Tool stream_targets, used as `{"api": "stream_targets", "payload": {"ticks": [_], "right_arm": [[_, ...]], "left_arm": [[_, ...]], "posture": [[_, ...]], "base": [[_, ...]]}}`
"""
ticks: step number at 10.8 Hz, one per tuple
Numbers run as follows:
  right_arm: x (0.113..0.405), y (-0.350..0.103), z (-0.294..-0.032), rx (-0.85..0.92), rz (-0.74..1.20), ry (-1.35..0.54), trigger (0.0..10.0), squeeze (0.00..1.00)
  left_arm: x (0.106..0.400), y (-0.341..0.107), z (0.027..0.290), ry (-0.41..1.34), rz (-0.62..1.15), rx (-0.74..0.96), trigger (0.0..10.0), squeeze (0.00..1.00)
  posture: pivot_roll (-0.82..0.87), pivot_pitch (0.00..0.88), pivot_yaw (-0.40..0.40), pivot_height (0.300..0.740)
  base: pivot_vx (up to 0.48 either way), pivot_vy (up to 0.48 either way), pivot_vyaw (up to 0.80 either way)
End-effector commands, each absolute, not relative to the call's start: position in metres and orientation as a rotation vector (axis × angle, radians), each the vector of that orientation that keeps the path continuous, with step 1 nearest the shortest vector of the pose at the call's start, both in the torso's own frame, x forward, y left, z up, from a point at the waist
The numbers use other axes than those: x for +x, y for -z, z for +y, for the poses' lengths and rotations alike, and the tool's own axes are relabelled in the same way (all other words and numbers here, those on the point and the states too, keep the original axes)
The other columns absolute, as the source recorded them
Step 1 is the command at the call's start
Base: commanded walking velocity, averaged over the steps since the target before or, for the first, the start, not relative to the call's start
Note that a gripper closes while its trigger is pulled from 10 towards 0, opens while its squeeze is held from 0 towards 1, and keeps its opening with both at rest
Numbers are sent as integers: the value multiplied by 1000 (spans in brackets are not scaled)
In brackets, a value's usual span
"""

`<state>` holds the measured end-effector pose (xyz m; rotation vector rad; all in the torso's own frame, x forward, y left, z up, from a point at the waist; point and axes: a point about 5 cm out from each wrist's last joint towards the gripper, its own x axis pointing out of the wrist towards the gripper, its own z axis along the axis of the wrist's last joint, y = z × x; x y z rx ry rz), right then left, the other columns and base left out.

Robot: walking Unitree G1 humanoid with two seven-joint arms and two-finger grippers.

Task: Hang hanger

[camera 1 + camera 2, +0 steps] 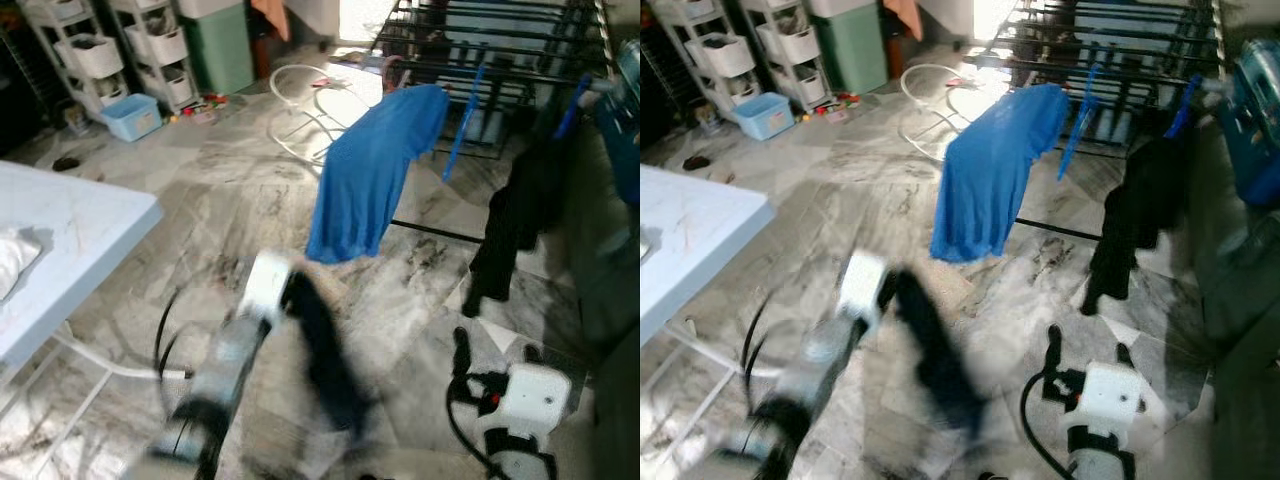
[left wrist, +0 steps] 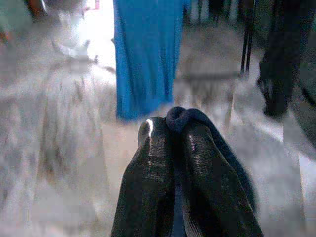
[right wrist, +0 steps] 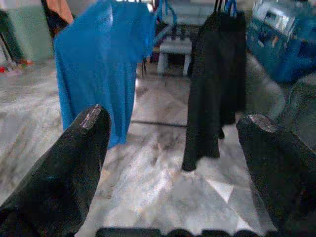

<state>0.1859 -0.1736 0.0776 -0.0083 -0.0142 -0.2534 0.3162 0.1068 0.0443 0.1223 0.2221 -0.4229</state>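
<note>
My left gripper (image 2: 170, 129) is shut on a fold of dark cloth (image 2: 183, 116). In the eye views that arm is blurred, with a dark garment (image 1: 325, 350) trailing below its white wrist. A blue shirt (image 1: 370, 175) and a black garment (image 1: 510, 220) hang from the black drying rack (image 1: 480, 40) ahead. Blue hangers (image 1: 462, 120) show on the rack's rails. My right gripper (image 1: 495, 350) is low at the right, open, with nothing between its fingers (image 3: 81, 148). I cannot make out a hanger in the held cloth.
A light blue table (image 1: 70, 230) stands at my left. At the back left are white shelf units (image 1: 95, 55), a blue bin (image 1: 130, 115) and a green bin (image 1: 220, 45). White hose (image 1: 300, 100) lies on the marble floor. A blue machine (image 1: 625, 120) is at the right.
</note>
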Motion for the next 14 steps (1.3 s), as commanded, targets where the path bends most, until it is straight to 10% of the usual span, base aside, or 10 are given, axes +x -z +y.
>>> {"api": "stream_targets", "payload": {"ticks": [1, 10, 14], "right_arm": [[187, -78, -179, -6, -12, 263, 10000, 0], [192, -84, -195, -34, -35, 250, 10000, 0], [199, -92, -171, 19, -48, 68, 10000, 0]], "left_arm": [[321, -53, 107, 470, 196, 182, 10000, 0], [299, -118, 132, 437, -181, 193, 10000, 0], [279, -79, 159, 348, -23, 283, 10000, 0]], "posture": [[-14, 85, 1, 740], [43, 79, -37, 740], [74, 89, -60, 740]], "base": [[0, 0, 0], [0, 0, 0], [0, 0, 0]]}}
